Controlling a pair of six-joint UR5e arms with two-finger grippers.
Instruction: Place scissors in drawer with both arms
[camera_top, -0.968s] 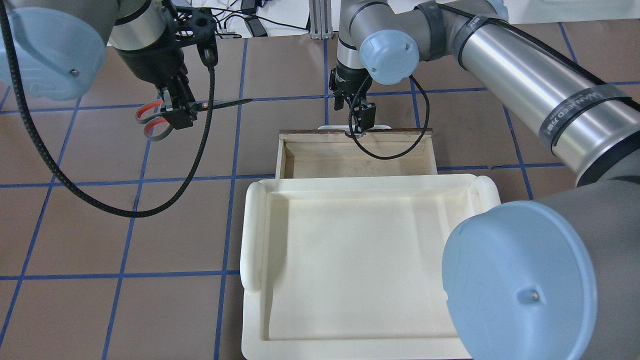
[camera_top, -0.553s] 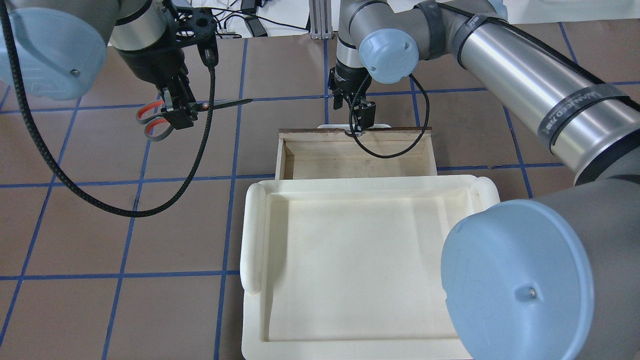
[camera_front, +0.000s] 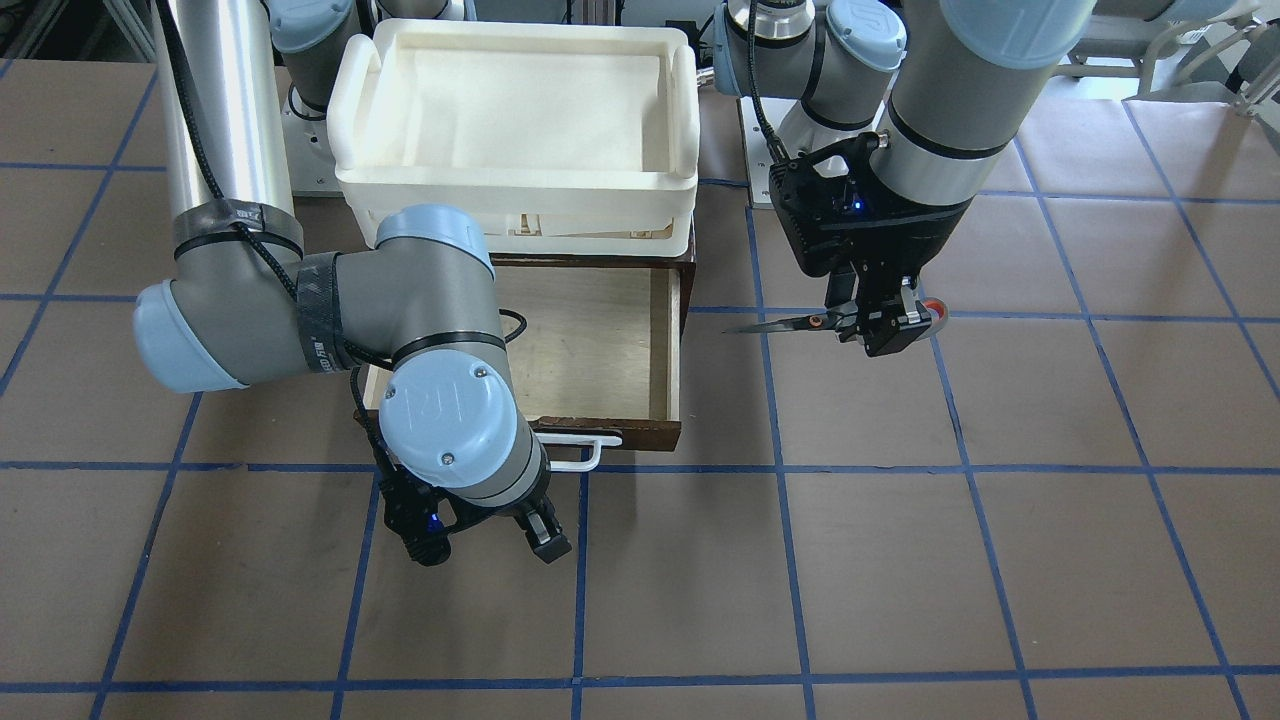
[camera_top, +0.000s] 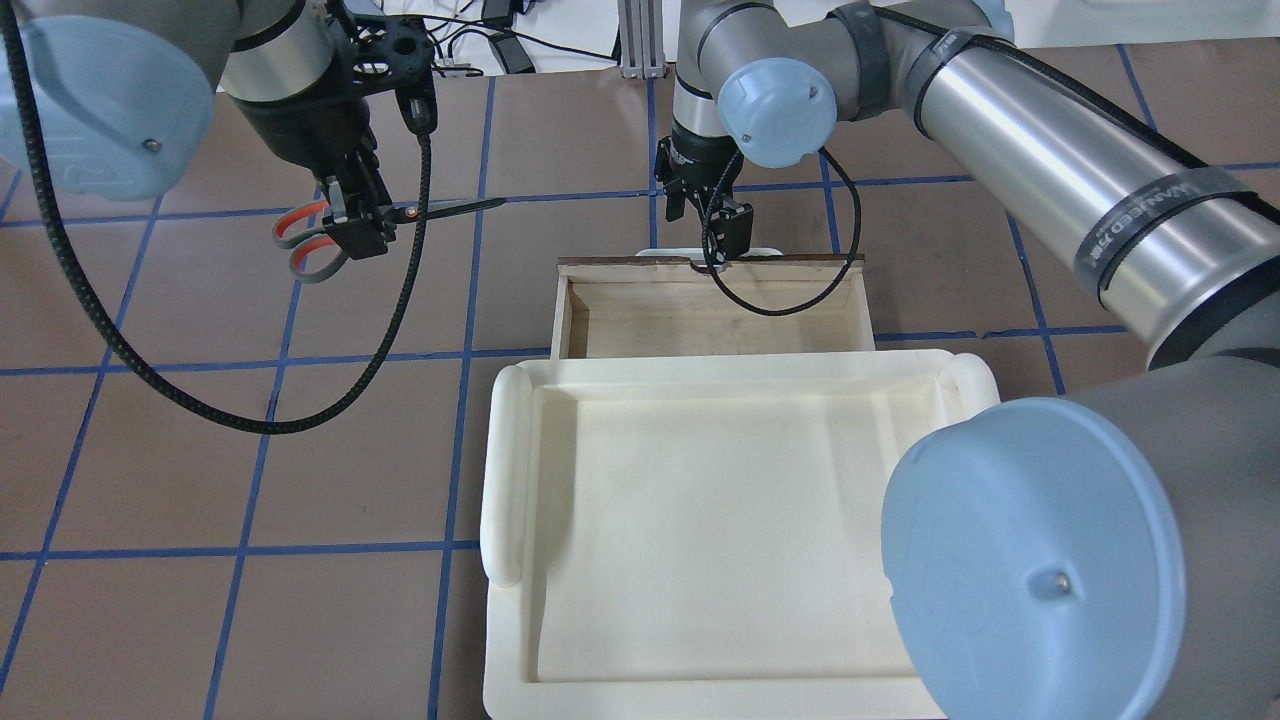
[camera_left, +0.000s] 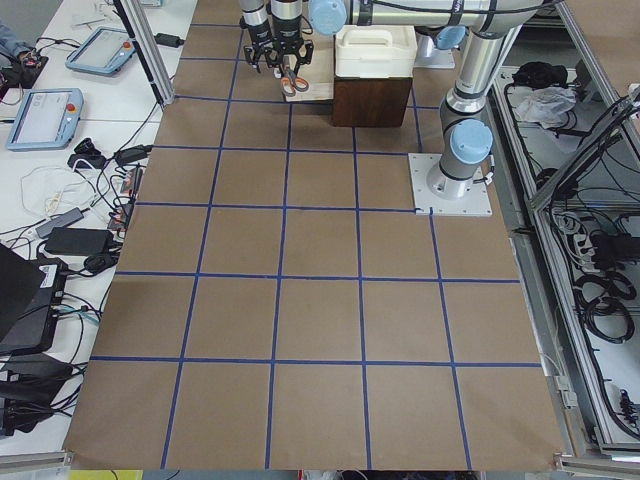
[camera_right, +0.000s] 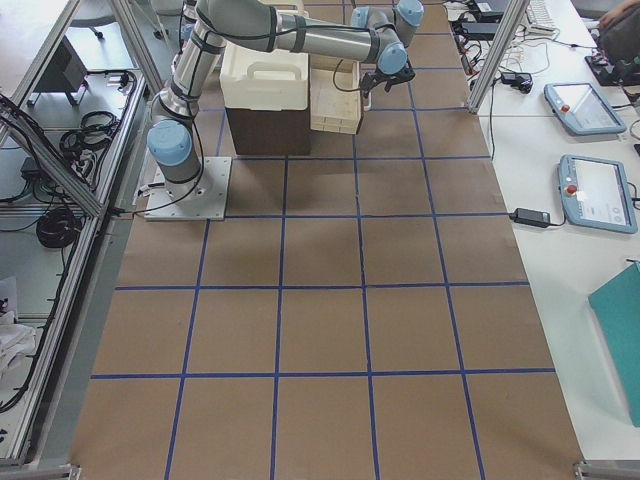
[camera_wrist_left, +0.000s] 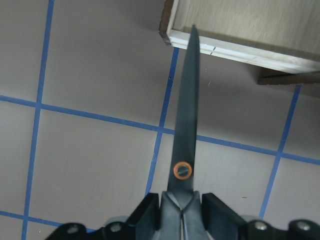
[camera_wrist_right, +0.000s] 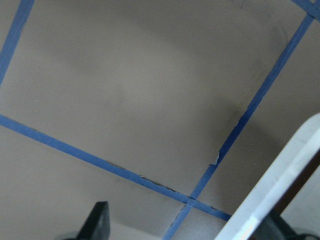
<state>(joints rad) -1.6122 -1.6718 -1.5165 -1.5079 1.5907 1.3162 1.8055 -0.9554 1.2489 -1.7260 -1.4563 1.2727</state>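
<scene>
At the bottom of the overhead view, a cream-white plastic tray (camera_top: 510, 470) is seen sitting on top of the cabinet. Just beyond it, the dark brown wooden drawer with a pale plywood interior (camera_top: 640, 325) is pulled out and nothing is seen inside it. At the drawer's white bar handle (camera_front: 585, 452), the right end effector (camera_front: 488, 545) is held with its fingers spread; nothing is gripped.

At the upper left of that view, the small scissors with dark grey blades and grey, orange-lined loops (camera_top: 440, 208) are clenched near the pivot by the left end effector (camera_top: 355, 225). They are carried level above the brown bench (camera_top: 150, 450), tips toward the drawer but not yet over it.

Trouble is judged most likely at entry. If the scissors are lowered too early, the blade tips could catch the drawer's side wall. With the grip so near the pivot, the scissors could swivel. A release made too far back could land them on the tray.
</scene>
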